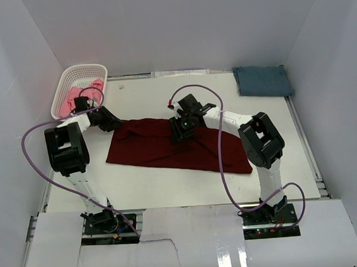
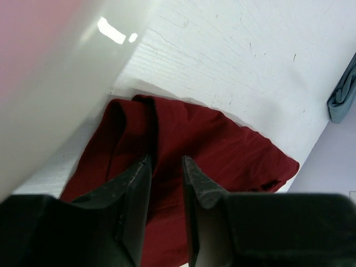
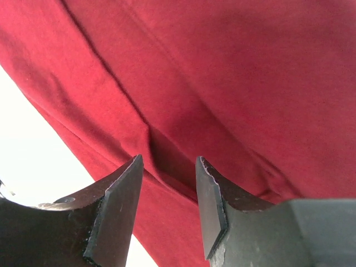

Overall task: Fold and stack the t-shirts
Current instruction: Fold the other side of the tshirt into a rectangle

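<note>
The dark maroon t-shirt [image 1: 173,147] lies spread across the middle of the table. My left gripper [image 1: 109,122] is low over its back left corner. In the left wrist view that gripper [image 2: 167,158] has its jaws a narrow gap apart, with bunched maroon cloth [image 2: 222,150] under them. My right gripper [image 1: 184,128] is at the middle of the shirt's far edge. There its jaws [image 3: 168,158] stand apart astride a raised crease of the cloth [image 3: 233,72]. The slate-blue t-shirt [image 1: 262,81] lies folded at the back right. The pink t-shirt [image 1: 80,94] is in the basket.
The white lattice basket [image 1: 82,70] stands at the back left corner, close behind my left gripper. White walls enclose the table on three sides. Purple cables loop from both arms over the table.
</note>
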Available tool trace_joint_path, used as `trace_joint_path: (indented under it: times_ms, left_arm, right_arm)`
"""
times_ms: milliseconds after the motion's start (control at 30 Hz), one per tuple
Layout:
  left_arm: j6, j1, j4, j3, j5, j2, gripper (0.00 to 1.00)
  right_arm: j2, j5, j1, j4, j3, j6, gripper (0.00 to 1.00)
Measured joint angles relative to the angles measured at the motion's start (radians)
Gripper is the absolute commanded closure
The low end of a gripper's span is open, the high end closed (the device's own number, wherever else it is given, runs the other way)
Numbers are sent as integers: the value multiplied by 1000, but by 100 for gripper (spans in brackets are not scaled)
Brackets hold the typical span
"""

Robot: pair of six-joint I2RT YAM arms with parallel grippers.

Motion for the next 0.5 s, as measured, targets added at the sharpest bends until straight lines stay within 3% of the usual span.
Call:
trace_joint_path:
  times_ms: [100, 200, 400, 500]
  left_arm:
    - [1, 0, -1, 2, 3, 0, 64]
    - [3, 0, 0, 2, 3, 0, 77]
    - [19, 0, 0, 13, 1, 0, 92]
    - [28, 0, 0, 28, -7, 2, 94]
  right_arm:
    - [5, -2, 12, 0, 0, 0, 51]
    - [5, -1, 15, 0, 1, 0, 51]
    - [5, 0, 14, 5, 1, -1, 51]
    - [5, 3, 14, 7, 1, -1, 52]
